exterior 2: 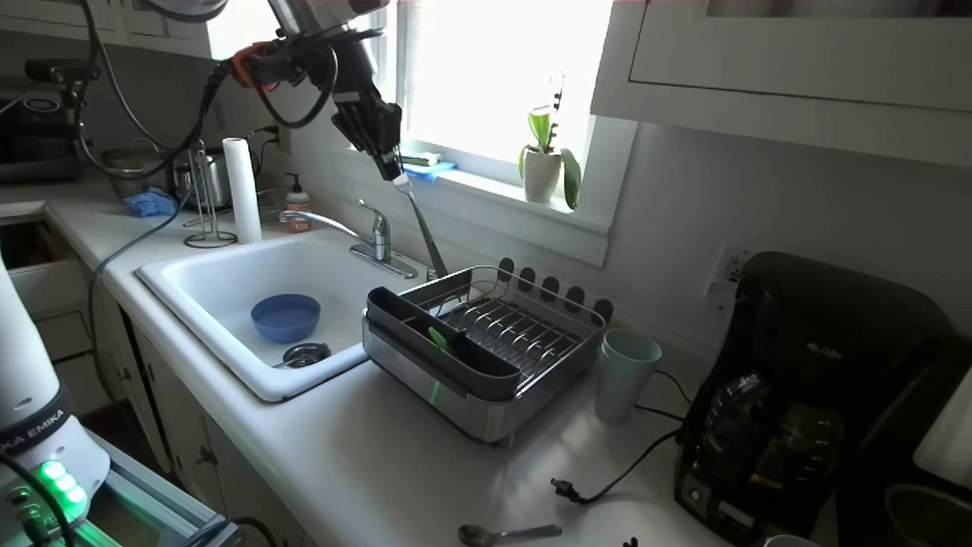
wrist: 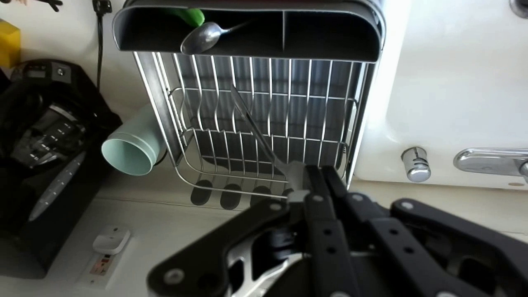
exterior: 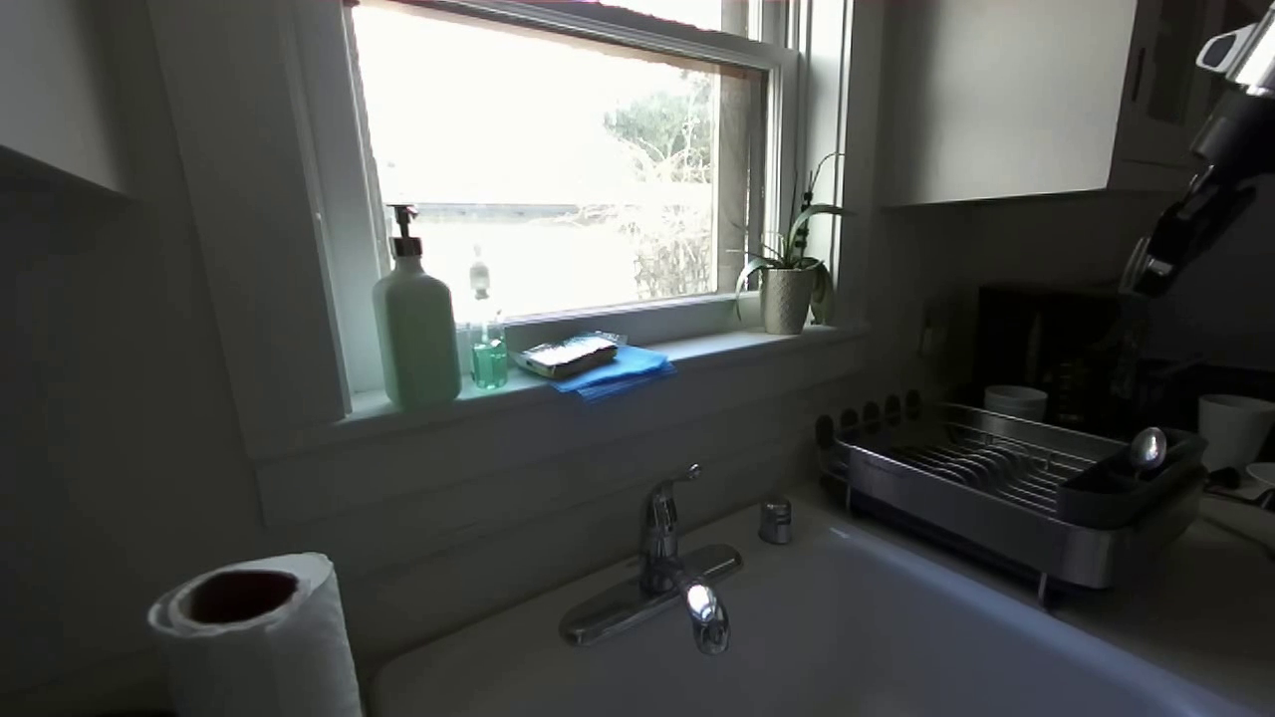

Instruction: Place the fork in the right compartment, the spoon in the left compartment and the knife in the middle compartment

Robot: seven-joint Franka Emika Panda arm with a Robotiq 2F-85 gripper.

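The jaws of a black two-fingered gripper (wrist: 321,171) pinch a slim silver metal fork (wrist: 255,126) near what looks like its tined end; the handle slants down above a steel wire dish rack (exterior: 946,510), toward the upper left of the wrist view; a dark grey caddy (exterior 2: 418,339) spans the top of that frame, a thin divider (wrist: 284,31) marking off the right-hand compartment (wrist: 330,37), likely the fork's goal; left of it sit a shiny oval-bowled metal spoon (wrist: 202,38) and a bright green piece (wrist: 192,16), whether the knife cannot be told; a low pass could snag the handle on wires or rim; gripped at one end, the fork could swivel; its leftward slant could steer it in beside the spoon.
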